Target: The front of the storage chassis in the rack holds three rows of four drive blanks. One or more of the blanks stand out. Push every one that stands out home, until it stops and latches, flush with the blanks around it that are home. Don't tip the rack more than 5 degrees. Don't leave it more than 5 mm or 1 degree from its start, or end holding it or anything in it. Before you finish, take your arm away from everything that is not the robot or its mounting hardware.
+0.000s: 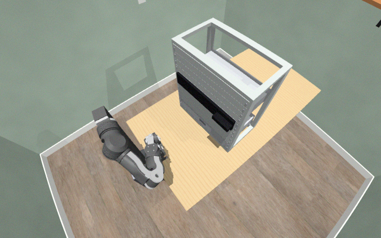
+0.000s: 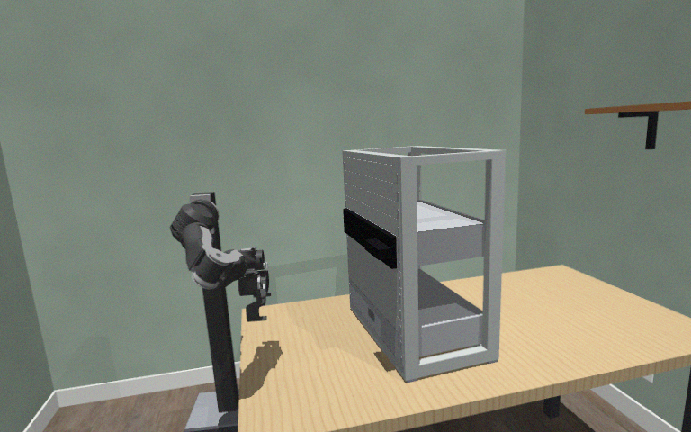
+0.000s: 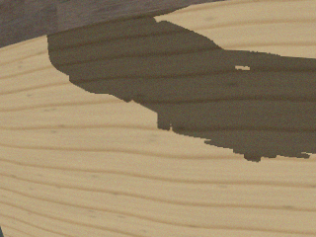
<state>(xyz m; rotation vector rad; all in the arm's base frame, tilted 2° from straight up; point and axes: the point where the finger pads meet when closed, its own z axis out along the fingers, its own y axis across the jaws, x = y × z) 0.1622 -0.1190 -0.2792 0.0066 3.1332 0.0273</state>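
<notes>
The arm (image 1: 132,165) (image 2: 196,249) is bending out from its dark post (image 1: 98,113) (image 2: 216,326), which is standing beside the near edge of the wooden table (image 1: 179,168) (image 2: 316,356) (image 3: 99,173). The gripper (image 1: 161,148) (image 2: 256,306) is hanging above that edge, its fingers standing wide apart and holding nothing. The wrist view is looking onto the tabletop, where a broad dark shadow (image 3: 148,64) is lying across the grain, with floor (image 3: 30,22) showing past the edge.

Farther on, well apart from the gripper, the rack (image 1: 248,96) (image 2: 408,265) is standing upright on the table, its front facing the arm. The storage chassis is sitting partway up the rack, showing a black front (image 1: 196,93) (image 2: 359,229). Near the robot's right end of that front, a dark block (image 1: 222,121) (image 2: 378,245) is jutting out, evidently one or more drive blanks not seated flush; the darkness is hiding the separate blanks and their rows. Behind everything, green walls (image 1: 70,41) (image 2: 255,102) are rising, and a brown shelf (image 1: 375,3) (image 2: 636,108) is projecting from one.
</notes>
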